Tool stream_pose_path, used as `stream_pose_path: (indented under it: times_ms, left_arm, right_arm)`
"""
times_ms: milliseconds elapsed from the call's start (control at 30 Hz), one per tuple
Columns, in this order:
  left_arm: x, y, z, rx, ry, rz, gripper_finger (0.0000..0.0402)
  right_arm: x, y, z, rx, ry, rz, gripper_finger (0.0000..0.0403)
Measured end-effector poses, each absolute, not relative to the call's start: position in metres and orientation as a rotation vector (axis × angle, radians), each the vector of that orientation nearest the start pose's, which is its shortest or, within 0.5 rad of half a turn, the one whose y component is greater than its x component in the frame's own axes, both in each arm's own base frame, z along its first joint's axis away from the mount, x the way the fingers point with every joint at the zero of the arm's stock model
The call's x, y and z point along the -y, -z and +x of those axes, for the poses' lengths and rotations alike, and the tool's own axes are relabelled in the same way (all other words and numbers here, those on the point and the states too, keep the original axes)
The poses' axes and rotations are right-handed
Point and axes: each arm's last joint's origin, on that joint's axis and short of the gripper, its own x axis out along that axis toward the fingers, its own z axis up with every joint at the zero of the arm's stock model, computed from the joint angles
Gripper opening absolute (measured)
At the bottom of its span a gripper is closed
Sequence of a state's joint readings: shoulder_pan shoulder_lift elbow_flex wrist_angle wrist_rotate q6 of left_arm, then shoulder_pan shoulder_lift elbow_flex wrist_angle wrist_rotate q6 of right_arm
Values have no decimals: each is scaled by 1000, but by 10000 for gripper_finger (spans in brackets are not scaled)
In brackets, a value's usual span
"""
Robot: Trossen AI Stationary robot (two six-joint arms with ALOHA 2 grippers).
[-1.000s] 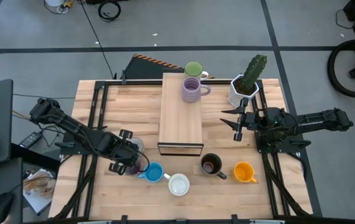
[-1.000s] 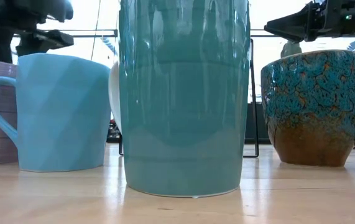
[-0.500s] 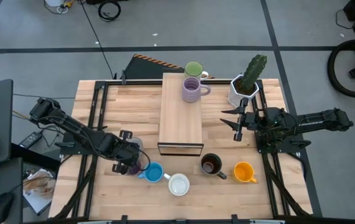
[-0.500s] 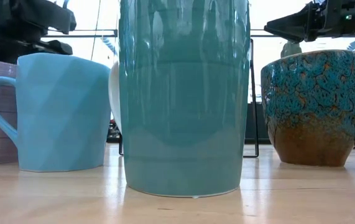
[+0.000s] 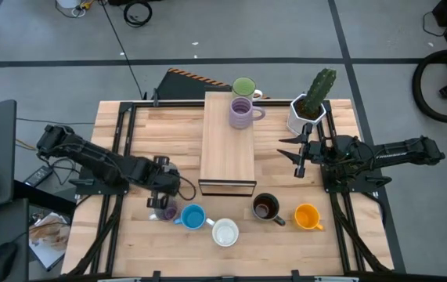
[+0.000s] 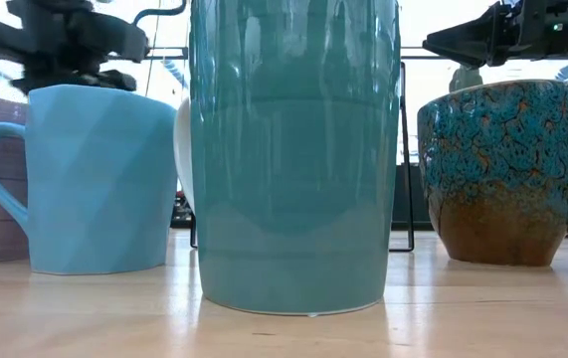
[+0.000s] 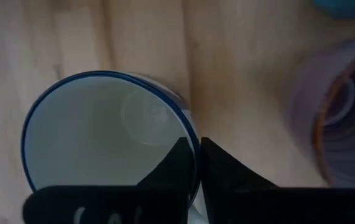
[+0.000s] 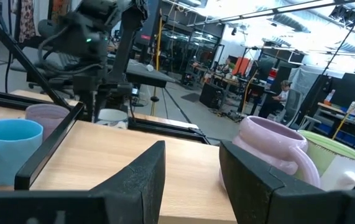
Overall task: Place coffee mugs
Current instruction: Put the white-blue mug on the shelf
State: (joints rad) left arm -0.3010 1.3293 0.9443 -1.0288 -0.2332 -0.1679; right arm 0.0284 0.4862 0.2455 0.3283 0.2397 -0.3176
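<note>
While the right arm waits over the right side of the pale wooden worktop [image 5: 137,133], we see its right claw [image 8: 191,167] standing part open and holding nothing, near the white hexagonal cactus pot [image 5: 302,119].

The left claw [image 7: 197,149] is at work at the front left of the worktop. Its two dark fingers are pinched tight on the wall of the white round mug with a dark blue rim [image 7: 102,137], one finger inside the rim and one outside. We cannot tell whether this mug rests on the wood or is raised.

Just beside it stands a ribbed lilac mug [image 5: 167,211]. Along the front edge follow:
- a light blue faceted mug [image 5: 193,217];
- a tall mug, teal outside and white inside [image 5: 225,232], which fills the middle of the low view;
- a dark brown mug speckled with teal [image 5: 266,207];
- an orange mug [image 5: 307,215].

A long light wooden box [image 5: 228,153] lies at the centre of the worktop. A second lilac mug [image 5: 241,113] stands on its far end, and a green mug [image 5: 244,86] stands just behind that one.
</note>
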Motion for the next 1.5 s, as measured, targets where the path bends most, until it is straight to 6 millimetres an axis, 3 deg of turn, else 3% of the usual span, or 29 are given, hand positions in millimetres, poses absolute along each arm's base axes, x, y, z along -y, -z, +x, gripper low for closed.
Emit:
stream_pose_path:
  times_ms: [233,500,733,933,1167,1500]
  left_arm:
    - [23,-269,220,-1415,-92,409,23]
    - [-27,-329,233,-1293,-143,576,29]
    - [-59,-363,244,-1086,-106,675,28]
    - [-62,-371,263,-872,-9,721,28]
    - [-68,-365,291,-917,42,723,28]
    - [-72,-379,316,-1042,180,705,28]
  right_arm:
    - [3,-235,134,53,223,-300,158]
    - [3,-235,134,52,223,-301,158]
    - [3,-234,135,45,222,-303,158]
    - [3,-234,135,44,222,-305,158]
    - [3,-234,135,45,222,-303,158]
    - [3,-234,135,43,221,-301,158]
